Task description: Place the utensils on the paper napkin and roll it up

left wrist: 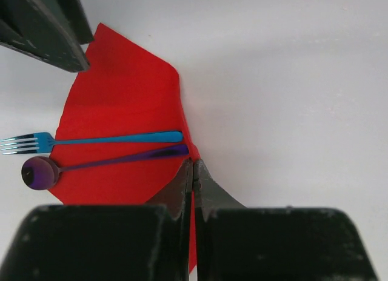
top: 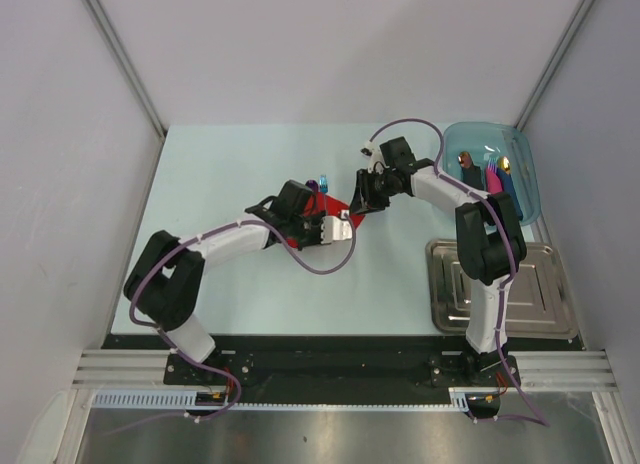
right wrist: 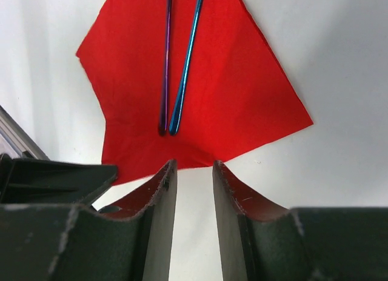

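Two utensils, blue fork (left wrist: 115, 138) and purple spoon (left wrist: 109, 161), side by side on one red napkin (left wrist: 121, 93) on counter (left wrist: 291, 81). Long axes near parallel, handle ends nearest tools, heads overhang far edge. Left tool (left wrist: 193, 172) closed, pinching napkin edge; right tool (right wrist: 194, 172) parted, holding nothing
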`<state>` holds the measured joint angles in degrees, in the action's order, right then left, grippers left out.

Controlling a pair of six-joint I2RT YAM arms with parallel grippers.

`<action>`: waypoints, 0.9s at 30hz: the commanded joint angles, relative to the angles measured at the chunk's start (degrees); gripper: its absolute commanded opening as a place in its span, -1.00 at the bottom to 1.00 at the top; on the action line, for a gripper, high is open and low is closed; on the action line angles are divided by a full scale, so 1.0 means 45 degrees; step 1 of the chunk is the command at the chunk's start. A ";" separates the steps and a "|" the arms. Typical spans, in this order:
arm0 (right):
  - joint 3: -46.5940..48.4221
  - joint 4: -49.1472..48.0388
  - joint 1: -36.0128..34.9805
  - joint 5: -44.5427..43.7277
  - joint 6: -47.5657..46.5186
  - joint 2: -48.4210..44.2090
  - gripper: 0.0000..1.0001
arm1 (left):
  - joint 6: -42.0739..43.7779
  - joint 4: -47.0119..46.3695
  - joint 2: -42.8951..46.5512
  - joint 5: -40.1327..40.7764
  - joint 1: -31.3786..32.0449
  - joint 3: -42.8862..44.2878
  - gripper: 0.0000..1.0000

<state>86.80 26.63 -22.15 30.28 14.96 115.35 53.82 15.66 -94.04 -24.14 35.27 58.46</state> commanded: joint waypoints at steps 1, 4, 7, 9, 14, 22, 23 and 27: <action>0.0593 -0.0254 0.0020 0.0399 0.0093 0.0109 -0.31 | -0.0436 0.0407 -0.0742 -0.0631 -0.0512 0.1071 -1.00; 0.0651 -0.0274 0.0040 0.0613 0.0132 0.0226 -0.31 | -0.0671 0.0445 -0.1327 -0.0631 -0.0961 0.1715 -1.00; 0.0671 -0.0313 0.0059 0.0790 0.0249 0.0343 -0.30 | -0.0827 0.0485 -0.1933 -0.0651 -0.1313 0.2379 -1.00; 0.0671 -0.0352 0.0040 0.0985 0.0327 0.0480 -0.28 | -0.0906 0.0504 -0.2322 -0.0632 -0.1411 0.2751 -0.99; 0.0593 -0.0430 0.0059 0.1374 0.0523 0.0714 -0.24 | -0.0867 0.0543 -0.2832 -0.0651 -0.1431 0.3201 -0.98; 0.0398 -0.0703 -0.0096 0.1766 0.0894 0.1163 -0.21 | -0.0515 0.0953 -0.3457 -0.0300 -0.1431 0.3962 -0.98; 0.0398 -0.0704 -0.0097 0.1786 0.0894 0.1222 -0.21 | -0.0496 0.1031 -0.3612 -0.0203 -0.1431 0.4021 -0.98; 0.0417 -0.0800 -0.0136 0.1962 0.1030 0.1437 -0.24 | -0.0320 0.1480 -0.4043 0.0227 -0.1411 0.4431 -0.97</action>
<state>87.61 24.84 -22.33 37.15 18.55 120.75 51.03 20.40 -110.59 -24.08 28.75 75.33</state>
